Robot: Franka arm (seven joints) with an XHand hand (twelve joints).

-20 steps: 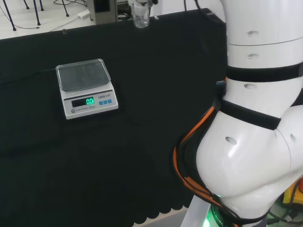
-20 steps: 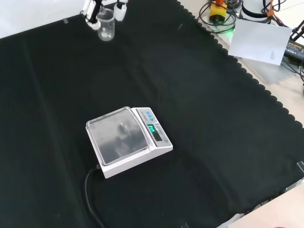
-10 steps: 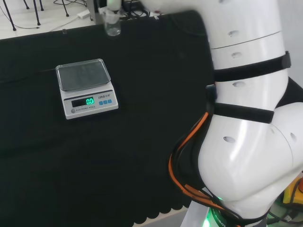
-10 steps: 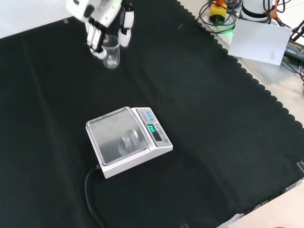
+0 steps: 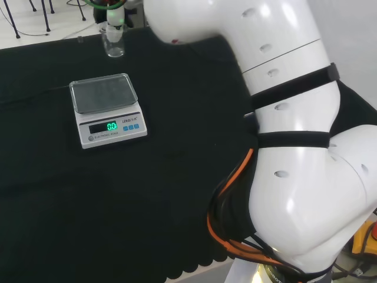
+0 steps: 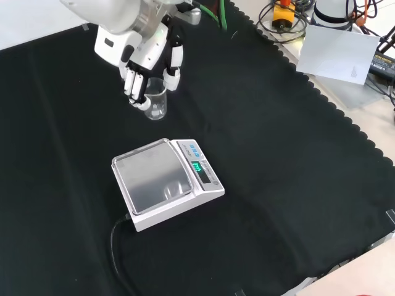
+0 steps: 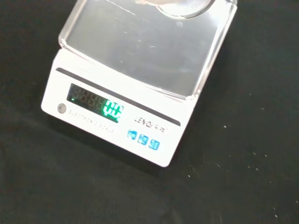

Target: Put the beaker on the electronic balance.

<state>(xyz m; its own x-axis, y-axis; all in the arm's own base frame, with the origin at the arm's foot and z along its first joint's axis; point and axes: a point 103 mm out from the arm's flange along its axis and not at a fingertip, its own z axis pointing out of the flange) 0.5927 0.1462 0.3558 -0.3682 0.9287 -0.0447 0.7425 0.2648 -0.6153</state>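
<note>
A small clear glass beaker [image 6: 157, 100] hangs in the air in the hand [image 6: 145, 58], whose fingers are curled round its rim. In the front view the beaker is above and behind the balance's pan. In the head view the beaker [image 5: 113, 42] sits beyond the balance, under the arm's white link. The electronic balance [image 6: 166, 182] is white with a bare clear-covered pan [image 6: 152, 177] and a lit green display [image 5: 111, 127]. The wrist view looks down on the balance [image 7: 135, 84], and the beaker's round base [image 7: 183, 8] blurs over the pan's far edge.
The balance's black cable [image 6: 117, 253] runs off toward the front edge of the cloth in the front view. White paper [image 6: 339, 52] and cables lie on the table beyond the cloth's scalloped edge. The arm's big white links [image 5: 283, 147] stand at the right of the head view.
The hand has carried the beaker from the far corner of the cloth toward the balance, leftward in the head view and downward in the front view. The balance has not moved.
</note>
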